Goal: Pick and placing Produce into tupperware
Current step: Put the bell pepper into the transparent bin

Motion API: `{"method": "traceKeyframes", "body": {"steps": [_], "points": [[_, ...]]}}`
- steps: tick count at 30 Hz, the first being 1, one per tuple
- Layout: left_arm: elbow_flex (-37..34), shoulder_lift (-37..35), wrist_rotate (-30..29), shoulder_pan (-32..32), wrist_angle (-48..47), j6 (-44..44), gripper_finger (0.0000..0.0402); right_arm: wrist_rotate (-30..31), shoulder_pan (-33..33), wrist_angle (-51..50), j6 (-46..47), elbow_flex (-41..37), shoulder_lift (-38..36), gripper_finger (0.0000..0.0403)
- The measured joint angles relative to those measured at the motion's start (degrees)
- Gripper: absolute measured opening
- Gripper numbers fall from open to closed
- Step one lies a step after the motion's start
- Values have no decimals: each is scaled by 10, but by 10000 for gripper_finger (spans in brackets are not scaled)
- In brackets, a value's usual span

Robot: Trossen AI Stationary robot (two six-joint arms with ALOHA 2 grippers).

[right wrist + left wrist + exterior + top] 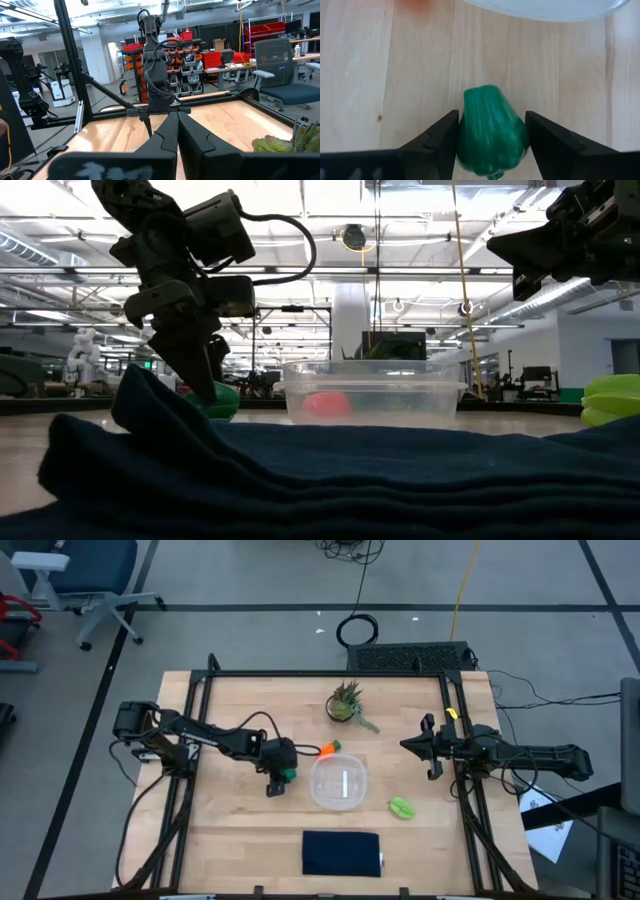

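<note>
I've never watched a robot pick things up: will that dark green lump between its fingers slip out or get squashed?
Probably not squashed: the green lump keeps its full rounded shape between the left gripper fingers. Its smooth, glossy, bulging sides could let it slide if the hold is loose. Being rounded, it would likely roll a little on the wooden table if dropped.

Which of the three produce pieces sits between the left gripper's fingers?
The dark green rounded piece, between the left gripper fingers. The carrot lies beside the tupperware; the yellow-green piece lies apart.
</note>
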Motion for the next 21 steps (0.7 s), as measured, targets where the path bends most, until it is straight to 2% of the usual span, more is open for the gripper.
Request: {"method": "traceKeyframes", "body": {"steps": [3, 11, 21], "points": [[14, 0, 19, 0, -37, -1, 205, 0, 0, 0, 0, 0, 0, 0], [16, 0, 13, 0, -43, -1, 238, 0, 0, 0, 0, 0, 0, 0], [16, 0, 4, -2, -40, -1, 228, 0, 0, 0, 0, 0, 0, 0]]}}
